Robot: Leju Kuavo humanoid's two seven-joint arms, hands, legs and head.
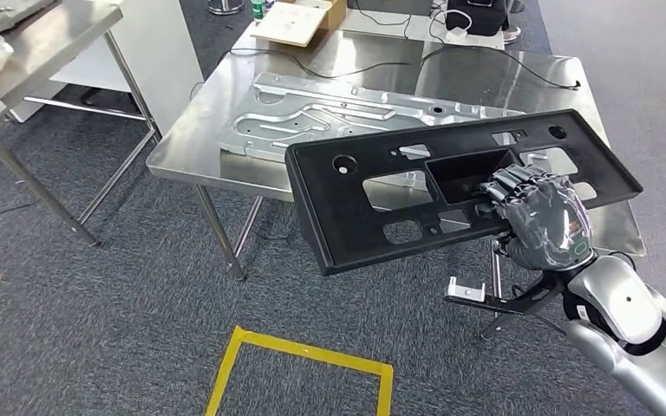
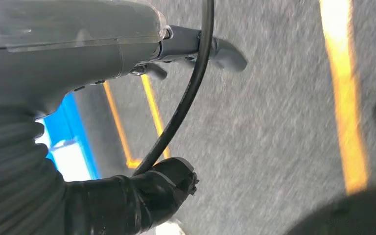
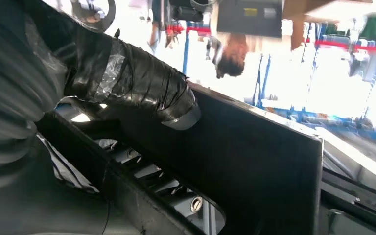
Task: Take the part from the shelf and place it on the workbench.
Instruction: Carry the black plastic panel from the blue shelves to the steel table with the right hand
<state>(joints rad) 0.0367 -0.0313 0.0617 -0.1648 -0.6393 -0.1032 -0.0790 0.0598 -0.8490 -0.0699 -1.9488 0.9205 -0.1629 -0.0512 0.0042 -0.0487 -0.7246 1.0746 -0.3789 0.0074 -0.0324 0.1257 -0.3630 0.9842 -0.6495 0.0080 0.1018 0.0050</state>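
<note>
The right hand (image 1: 545,218) grips the black part (image 1: 381,195) at its centre-right cutout, long axis running left-right above the workbench (image 1: 192,139) near edge; left-hand finger state cannot be told.

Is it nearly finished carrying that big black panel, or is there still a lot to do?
The pick-up looks done: the right hand grips the black panel through its middle opening, away from any shelf. Right now the panel is held tilted over the near edge of the steel workbench, above the floor. Left to do: lower it onto the workbench, perhaps beside the silver sheet-metal part, and let go.
</note>
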